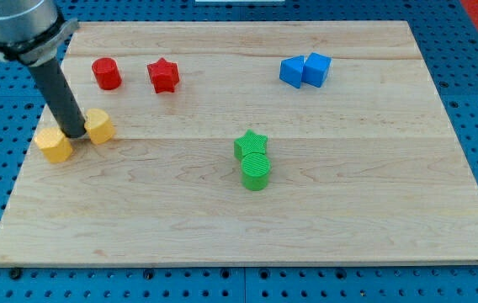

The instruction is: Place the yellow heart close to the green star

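Note:
My tip (77, 135) rests on the board at the view's left, between two yellow blocks and touching or nearly touching both. The yellow block on its left (54, 146) looks many-sided. The yellow block on its right (99, 126) looks like the heart. The green star (251, 143) lies near the board's middle, far to the right of my tip. A green cylinder (256, 171) sits right against the star's lower side.
A red cylinder (106, 73) and a red star (163, 75) lie near the view's top left. Two blue blocks (305, 70) sit together at the top right. The wooden board (374, 210) lies on a blue perforated table.

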